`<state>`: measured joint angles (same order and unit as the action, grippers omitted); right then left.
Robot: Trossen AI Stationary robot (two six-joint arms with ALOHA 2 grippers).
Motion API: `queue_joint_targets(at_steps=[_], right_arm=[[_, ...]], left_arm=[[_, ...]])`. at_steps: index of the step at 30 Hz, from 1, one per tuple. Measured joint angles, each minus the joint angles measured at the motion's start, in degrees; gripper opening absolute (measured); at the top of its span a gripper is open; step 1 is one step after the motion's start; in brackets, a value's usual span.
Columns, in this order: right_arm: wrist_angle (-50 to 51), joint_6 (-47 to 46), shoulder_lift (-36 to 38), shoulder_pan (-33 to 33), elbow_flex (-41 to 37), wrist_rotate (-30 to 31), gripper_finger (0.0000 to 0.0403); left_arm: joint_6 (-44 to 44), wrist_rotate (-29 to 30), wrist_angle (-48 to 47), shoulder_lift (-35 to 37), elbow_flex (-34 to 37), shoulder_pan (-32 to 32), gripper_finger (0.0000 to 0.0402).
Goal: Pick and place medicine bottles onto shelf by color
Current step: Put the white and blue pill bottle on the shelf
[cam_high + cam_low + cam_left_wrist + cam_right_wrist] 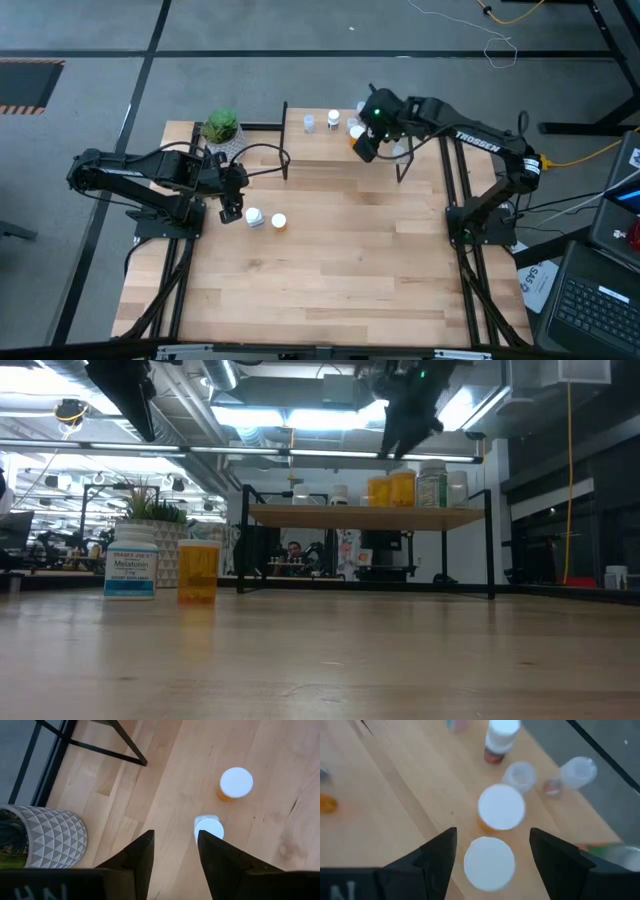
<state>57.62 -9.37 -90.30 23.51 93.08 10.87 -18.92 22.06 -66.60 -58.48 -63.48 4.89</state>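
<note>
My left gripper [232, 211] is open above the table. It hangs just left of a white bottle [209, 828] and an orange bottle [235, 784] that stand upright on the tabletop, and the white bottle is beside one fingertip. My right gripper [492, 840] is open above the shelf [365, 517], and its fingers straddle, from above, two white-capped orange bottles [501, 807] [489, 861] standing on the shelf's right part. In the low view the right gripper [408, 430] hangs clear above these bottles [391, 489]. A greenish bottle [432, 484] and a white one [458, 488] stand beside them.
A green plant in a patterned white pot [221, 130] stands at the table's far left, close behind my left gripper. Small clear bottles [520, 775] and a white bottle [500, 737] stand farther along the shelf. The shelf's black legs [285, 140] rise from the table.
</note>
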Motion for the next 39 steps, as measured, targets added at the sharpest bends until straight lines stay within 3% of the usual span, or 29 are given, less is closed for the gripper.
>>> queue_joint_targets(at_steps=[12, 18, 24, 33, 39], right_arm=[[32.4, -10.0, 0.1, -3.6, 22.9, 0.0, 0.0251], [32.3, -8.3, 4.4, -7.4, 22.9, -5.0, 0.0251], [32.4, -6.7, 9.4, -11.0, 22.8, -4.9, 0.0251], [32.5, -7.1, 15.5, -12.7, 22.8, -2.3, 0.0251], [32.4, -8.5, 17.6, -12.7, 22.8, -2.3, 0.0251]], left_arm=[[5.6, -2.9, 3.9, -2.0, 0.0, 3.1, 0.0148], [0.3, -5.5, 7.1, -6.1, -0.1, 2.6, 0.0167], [-4.1, -13.0, 5.2, -12.5, 0.0, -0.8, 0.0210], [-1.0, -13.9, 4.6, -19.9, 0.0, -0.3, 0.0227], [2.2, -11.0, 4.4, -23.9, -0.1, -0.3, 0.0228]])
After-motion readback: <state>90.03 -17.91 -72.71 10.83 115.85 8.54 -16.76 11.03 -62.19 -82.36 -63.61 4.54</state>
